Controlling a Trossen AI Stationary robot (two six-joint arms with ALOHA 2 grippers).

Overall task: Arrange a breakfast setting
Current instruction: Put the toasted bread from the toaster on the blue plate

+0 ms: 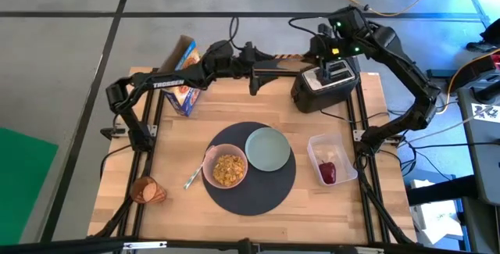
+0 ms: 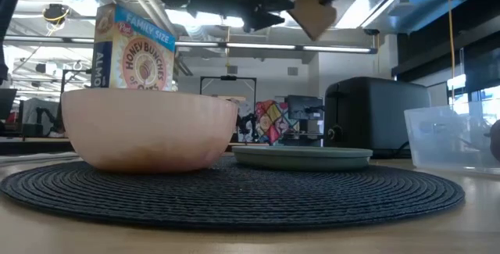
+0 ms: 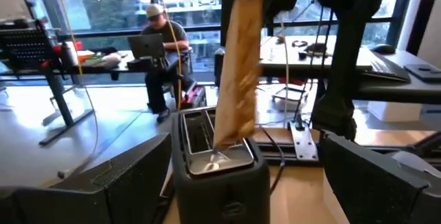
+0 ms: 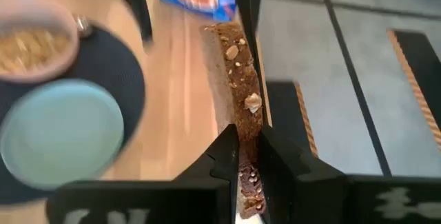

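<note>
On the counter (image 1: 234, 98), left to right: the amber cup (image 1: 147, 191) stands on bare wood; the spoon (image 1: 194, 177), pink bowl (image 1: 226, 169) (cereal inside) and green plate (image 1: 267, 148) share the dark mat (image 1: 258, 195). The left end effector (image 1: 254, 82) hangs spread; the right end effector (image 4: 249, 156) pinches the toast slice (image 4: 238, 79) above the toaster (image 1: 324, 86)

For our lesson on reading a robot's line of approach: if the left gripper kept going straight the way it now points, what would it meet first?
Probably the toast slice: the open left gripper points straight at it, with the slice held just above the black toaster by the right gripper. Depth is uncertain.
</note>
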